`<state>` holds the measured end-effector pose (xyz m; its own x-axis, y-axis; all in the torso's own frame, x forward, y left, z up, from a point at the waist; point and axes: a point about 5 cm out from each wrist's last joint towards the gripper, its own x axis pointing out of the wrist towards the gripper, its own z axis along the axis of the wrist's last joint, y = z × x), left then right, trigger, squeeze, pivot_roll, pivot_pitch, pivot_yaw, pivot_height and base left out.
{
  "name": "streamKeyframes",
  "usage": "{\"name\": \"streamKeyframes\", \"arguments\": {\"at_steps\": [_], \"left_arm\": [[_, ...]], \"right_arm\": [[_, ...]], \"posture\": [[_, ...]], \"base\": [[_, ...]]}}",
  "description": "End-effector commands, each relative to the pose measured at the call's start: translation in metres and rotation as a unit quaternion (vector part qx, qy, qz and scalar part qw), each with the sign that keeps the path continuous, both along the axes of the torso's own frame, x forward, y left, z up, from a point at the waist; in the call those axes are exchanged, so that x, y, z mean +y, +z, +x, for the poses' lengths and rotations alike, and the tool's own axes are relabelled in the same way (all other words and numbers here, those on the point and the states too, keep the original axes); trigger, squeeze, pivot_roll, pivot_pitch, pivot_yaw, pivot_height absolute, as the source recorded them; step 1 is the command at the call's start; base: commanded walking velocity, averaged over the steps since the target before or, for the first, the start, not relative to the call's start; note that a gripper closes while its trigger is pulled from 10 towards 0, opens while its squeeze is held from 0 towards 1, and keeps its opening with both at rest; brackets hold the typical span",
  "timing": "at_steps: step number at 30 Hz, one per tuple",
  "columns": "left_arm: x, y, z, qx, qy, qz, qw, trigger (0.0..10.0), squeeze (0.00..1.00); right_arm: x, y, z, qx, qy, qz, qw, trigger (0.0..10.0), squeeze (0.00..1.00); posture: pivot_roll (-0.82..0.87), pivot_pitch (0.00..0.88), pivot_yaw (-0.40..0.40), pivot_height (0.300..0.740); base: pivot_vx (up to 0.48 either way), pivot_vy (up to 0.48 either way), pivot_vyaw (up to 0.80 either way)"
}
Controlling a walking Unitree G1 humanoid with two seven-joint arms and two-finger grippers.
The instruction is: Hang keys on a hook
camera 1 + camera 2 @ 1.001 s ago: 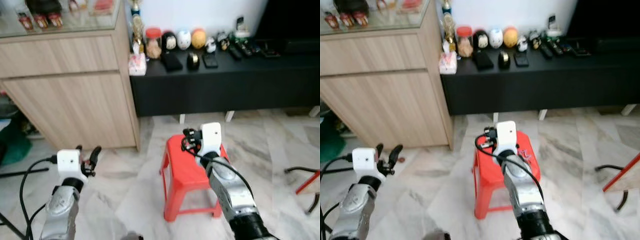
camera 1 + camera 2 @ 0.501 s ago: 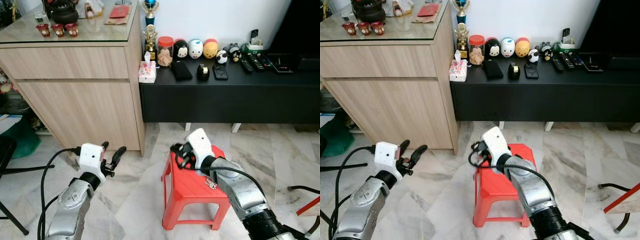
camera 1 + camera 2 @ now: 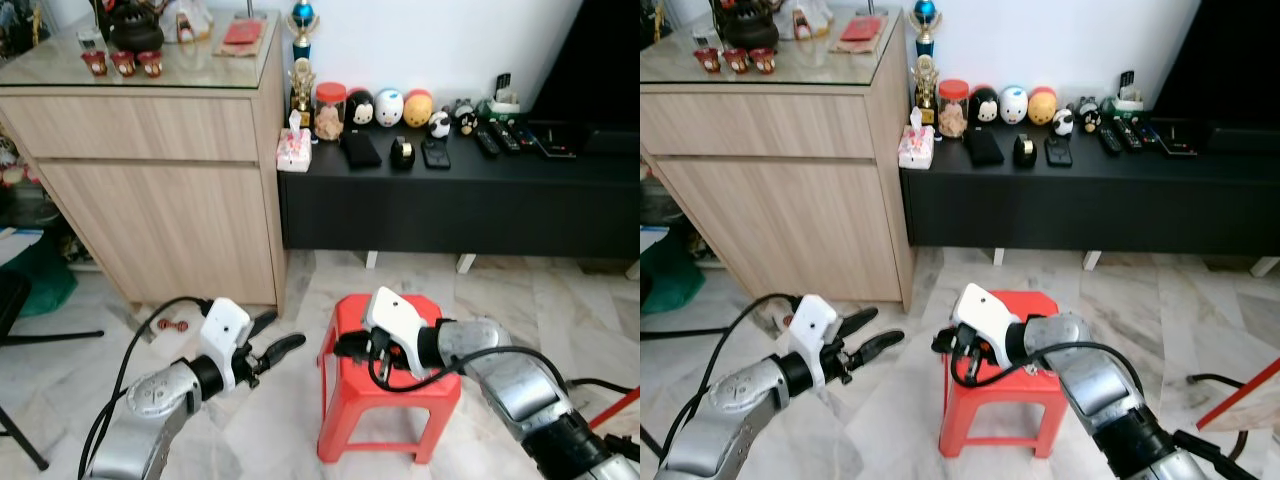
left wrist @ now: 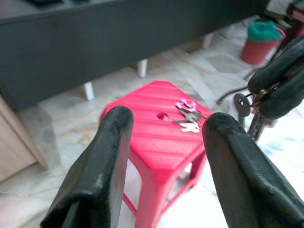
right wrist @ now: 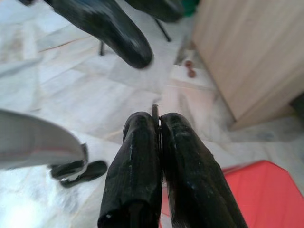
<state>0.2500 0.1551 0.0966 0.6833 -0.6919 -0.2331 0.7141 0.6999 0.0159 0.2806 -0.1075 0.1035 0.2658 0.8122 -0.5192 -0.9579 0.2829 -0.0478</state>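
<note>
**Keys pinched above red stool, living-room floor**

Marble-tile floor (image 3: 560,300); wooden cabinet (image 3: 150,190) to the left, low black bench (image 3: 450,190) along the white wall carrying figurines, a jar and remotes.

Right gripper (image 5: 159,124): fingers pressed together, clamping a thin metal piece between the tips. In the left wrist view, a key ring and keys (image 4: 249,118) hang from those fingertips. It sits over the left edge of the red stool (image 3: 395,385).

Left gripper (image 3: 272,338): fingers spread wide, holding nothing, just left of the stool, pointed at it.

A second small bunch of keys (image 4: 187,114), with pink tags, lies on the stool top near its centre hole.
</note>
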Motion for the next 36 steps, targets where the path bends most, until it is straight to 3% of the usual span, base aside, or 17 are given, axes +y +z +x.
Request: {"name": "streamKeyframes", "arguments": {"at_steps": [1,12,36], "left_arm": [[-0.005,0.000,-0.004,0.008,-0.028,0.014,0.999,10.0,0.00],[-0.010,-0.006,-0.019,0.057,-0.091,0.038,0.993,10.0,0.00],[-0.014,-0.010,-0.020,0.070,-0.085,0.037,0.993,10.0,0.00]], "right_arm": [[0.005,0.008,-0.002,-0.010,0.029,0.009,1.000,10.0,0.00],[0.020,0.018,-0.005,-0.017,0.070,0.034,0.997,10.0,0.00],[0.040,0.031,-0.010,-0.028,0.101,0.062,0.993,10.0,0.00]], "posture": [[0.05,0.000,-0.067,0.740],[0.05,0.000,-0.072,0.740],[0.05,0.000,-0.086,0.740]], "base": [[0.000,0.000,0.00],[0.000,0.000,0.00],[0.000,0.000,0.00]]}}
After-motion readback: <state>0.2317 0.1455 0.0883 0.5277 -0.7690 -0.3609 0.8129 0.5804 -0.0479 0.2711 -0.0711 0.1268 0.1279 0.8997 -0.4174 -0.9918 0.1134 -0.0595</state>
